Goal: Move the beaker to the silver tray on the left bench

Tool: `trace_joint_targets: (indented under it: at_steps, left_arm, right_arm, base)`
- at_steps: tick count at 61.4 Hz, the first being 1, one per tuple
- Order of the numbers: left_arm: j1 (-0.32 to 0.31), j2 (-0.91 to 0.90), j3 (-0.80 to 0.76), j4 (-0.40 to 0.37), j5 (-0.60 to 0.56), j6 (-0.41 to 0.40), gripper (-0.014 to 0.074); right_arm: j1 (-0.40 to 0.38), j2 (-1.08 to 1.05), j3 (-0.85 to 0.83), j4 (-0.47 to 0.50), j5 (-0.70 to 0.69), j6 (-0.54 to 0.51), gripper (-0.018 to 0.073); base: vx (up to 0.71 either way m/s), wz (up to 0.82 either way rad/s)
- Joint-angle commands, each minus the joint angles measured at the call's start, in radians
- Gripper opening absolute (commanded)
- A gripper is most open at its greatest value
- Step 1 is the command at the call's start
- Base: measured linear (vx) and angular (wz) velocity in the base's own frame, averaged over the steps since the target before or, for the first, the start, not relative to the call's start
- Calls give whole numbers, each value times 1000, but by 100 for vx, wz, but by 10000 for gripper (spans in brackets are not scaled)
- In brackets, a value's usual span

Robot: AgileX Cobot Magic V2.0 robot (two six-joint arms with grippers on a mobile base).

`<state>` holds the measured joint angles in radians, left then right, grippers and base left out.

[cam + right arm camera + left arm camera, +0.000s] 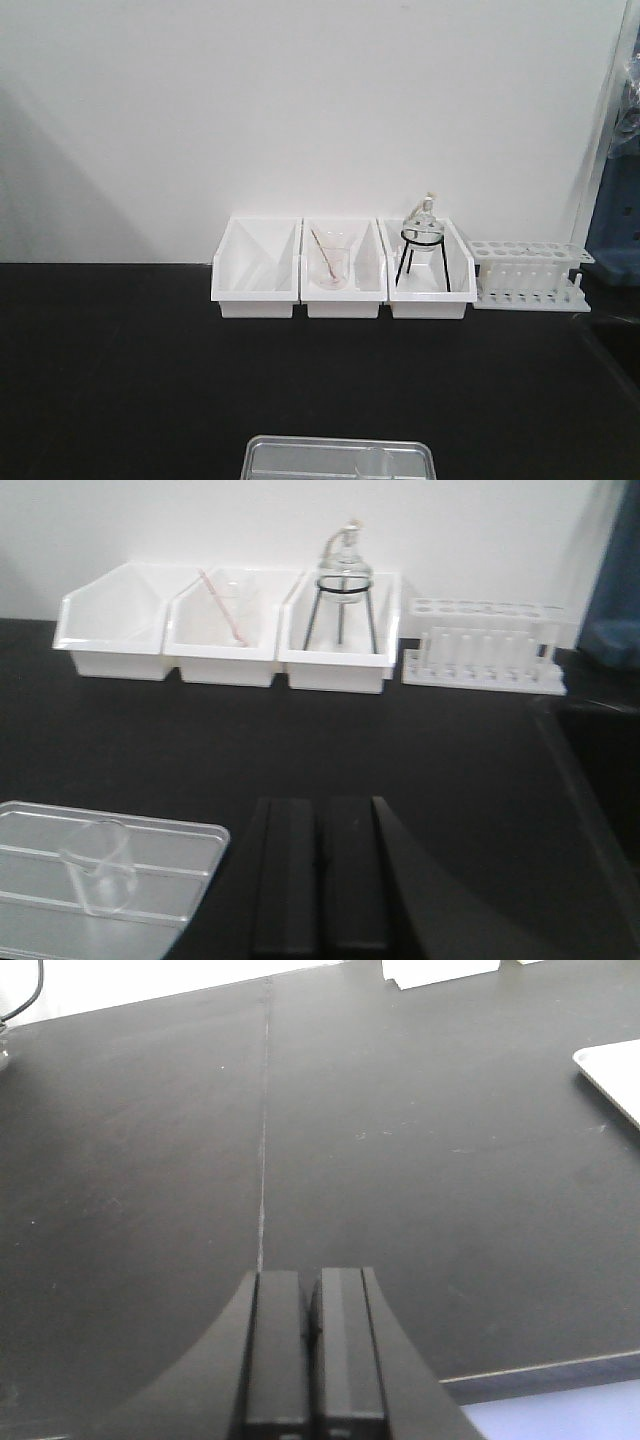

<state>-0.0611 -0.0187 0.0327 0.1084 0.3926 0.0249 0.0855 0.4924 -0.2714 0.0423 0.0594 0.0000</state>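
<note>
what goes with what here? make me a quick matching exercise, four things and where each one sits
Things:
1. beaker
2. round flask on tripod
3. beaker with rod
4. test tube rack

Places:
A. middle white bin
B. in the silver tray
C. on the bench right of the bins
D. right-hand white bin

Pairs: 1-B, 2-D, 3-A, 4-C

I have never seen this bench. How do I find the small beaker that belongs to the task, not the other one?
Start from the black bench. Near its front edge lies the silver tray, well in front of the row of white bins at the wall. The beaker stands on that tray: small, clear and empty. The other beaker sits in the middle bin and has a thin rod in it.
</note>
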Motion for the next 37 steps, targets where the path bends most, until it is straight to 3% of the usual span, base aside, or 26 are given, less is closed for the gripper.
trace_joint_targets:
  at_steps: [1,10,22,37]
  left_arm:
    - [-4,-7,20,-1,-83,-2,1]
    - [-4,-7,20,-1,-83,-2,1]
    - [-4,-7,20,-1,-83,-2,1]
    - [-4,-7,20,-1,-83,-2,1]
  right_arm:
    - [-68,-108,53,1,-84,0,-11]
    - [-138,-304,205,-9,-83,32,-11]
    - [-150,-514,311,-36,-50,74,-11]
    - [-147,-512,308,-36,4,83,-11]
  base:
    - [0,0]
    - [0,0]
    - [0,0]
    - [0,0]
